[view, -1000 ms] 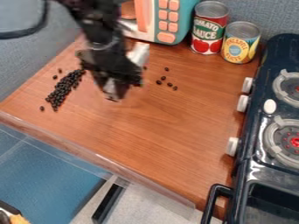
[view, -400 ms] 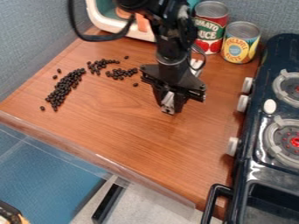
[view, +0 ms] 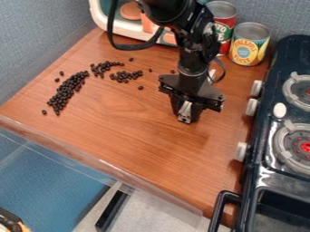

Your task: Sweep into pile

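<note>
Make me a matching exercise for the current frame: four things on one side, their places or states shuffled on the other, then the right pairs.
Things
1. black beans
2. gripper
3. red can
4. yellow-and-blue can

Places and states
A. partly hidden behind the arm
B. between its neighbor can and the stove
C. in separate clusters with a few strays around them
D. over the wooden counter, in front of the cans

Pairs: 1-C, 2-D, 3-A, 4-B

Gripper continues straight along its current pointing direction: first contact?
Likely the wooden countertop just below the gripper; no black beans show in that line. Remaining gap unclear from this one angle.
</note>
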`<state>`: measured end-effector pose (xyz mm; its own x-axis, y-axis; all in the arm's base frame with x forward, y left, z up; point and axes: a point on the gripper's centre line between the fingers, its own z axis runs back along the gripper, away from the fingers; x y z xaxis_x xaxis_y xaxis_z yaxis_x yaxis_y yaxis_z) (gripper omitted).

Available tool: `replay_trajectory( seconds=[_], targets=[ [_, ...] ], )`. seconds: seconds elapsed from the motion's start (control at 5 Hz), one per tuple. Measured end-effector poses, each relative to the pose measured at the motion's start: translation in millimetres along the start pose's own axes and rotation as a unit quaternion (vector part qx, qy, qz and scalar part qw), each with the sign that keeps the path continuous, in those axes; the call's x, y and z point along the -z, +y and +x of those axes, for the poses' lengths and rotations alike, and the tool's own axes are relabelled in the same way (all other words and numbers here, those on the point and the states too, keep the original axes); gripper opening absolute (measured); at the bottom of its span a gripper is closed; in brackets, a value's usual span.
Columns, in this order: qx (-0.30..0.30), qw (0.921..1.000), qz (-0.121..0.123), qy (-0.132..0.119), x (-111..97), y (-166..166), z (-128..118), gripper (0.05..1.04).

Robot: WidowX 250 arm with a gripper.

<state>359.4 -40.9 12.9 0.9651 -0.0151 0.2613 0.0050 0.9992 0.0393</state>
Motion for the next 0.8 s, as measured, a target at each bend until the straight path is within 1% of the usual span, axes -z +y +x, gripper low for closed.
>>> replay_trajectory(
  seconds=[0.2,0.4,0.6,0.8],
  targets=[
    [-0.001,1.0000,0.009,0.000,2,5,0,0.380],
    [-0.008,0.9999,0.012,-0.004,5,15,-3,0.380],
    [-0.014,0.9997,0.016,-0.007,3,27,-3,0.380],
    [-0.029,0.9991,0.028,-0.013,4,60,-1,0.380]
  ],
)
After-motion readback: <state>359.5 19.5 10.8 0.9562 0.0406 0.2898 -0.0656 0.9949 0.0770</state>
